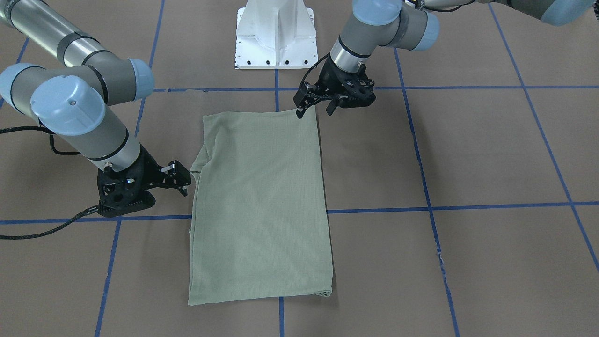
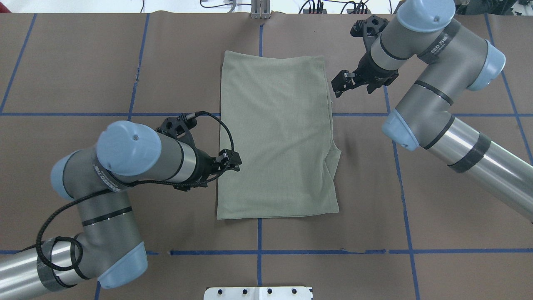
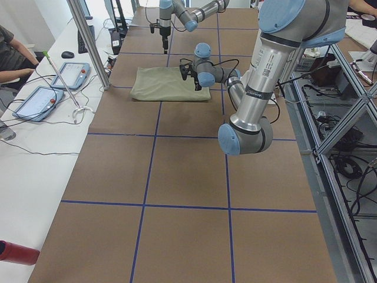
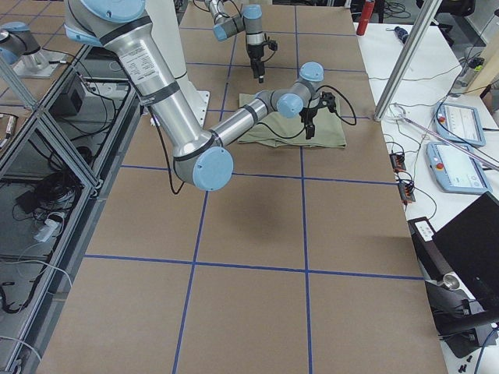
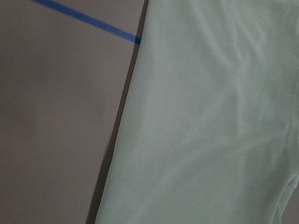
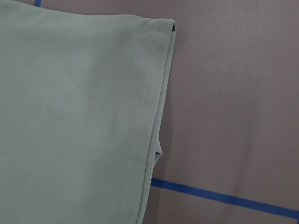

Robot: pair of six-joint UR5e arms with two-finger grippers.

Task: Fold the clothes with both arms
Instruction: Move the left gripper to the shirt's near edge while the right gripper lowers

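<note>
Currently | shirt [image 2: 275, 137] is lying folded flat on table [image 2: 125, 62] | left gripper [image 1: 314, 111] and right gripper [image 2: 340, 84] are hovering at shirt's opposite long edges, jaws parted, gripping nothing | likely lining up for the next fold

One shirt [image 2: 275, 137], two arms [image 2: 137, 162]

Both wrist views were soft in focus and showed only part of the shirt [image 5: 210, 116], which ran out past the picture edges. The shirt's lower layers lay hidden beneath its top fold. In the overhead view the left arm [image 2: 137, 162] covered the rear of the left gripper [image 2: 233, 162]. In both side views the left gripper and the right gripper [image 2: 338, 84] were too small to judge. The front view's top edge cut off the pedestal [image 1: 276, 35]. The left side view's edge cut off a seated person [image 3: 12, 56].
</note>
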